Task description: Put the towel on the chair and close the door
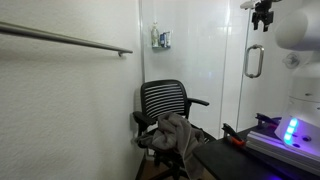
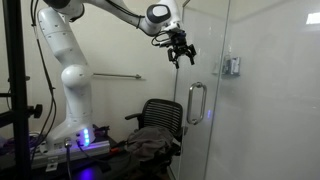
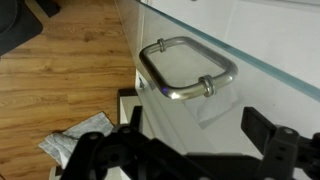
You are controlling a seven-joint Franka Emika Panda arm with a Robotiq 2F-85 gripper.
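Observation:
The grey towel (image 1: 176,132) lies crumpled over the seat of the black slatted office chair (image 1: 163,99); both also show in an exterior view, the towel (image 2: 150,143) on the chair (image 2: 162,112). The clear glass door (image 2: 207,55) carries a silver D-shaped handle (image 2: 196,103), also seen in an exterior view (image 1: 254,61) and in the wrist view (image 3: 186,70). My gripper (image 2: 180,51) hangs high up by the door's edge, well above the handle and the chair. In the wrist view the gripper (image 3: 196,128) is open, with nothing held between its fingers.
A metal rail (image 1: 65,39) runs along the white wall. The robot's base with a blue light (image 2: 80,135) stands on a dark table next to the chair. A small fitting (image 2: 232,66) is mounted on the far wall. Wood floor (image 3: 60,80) lies below.

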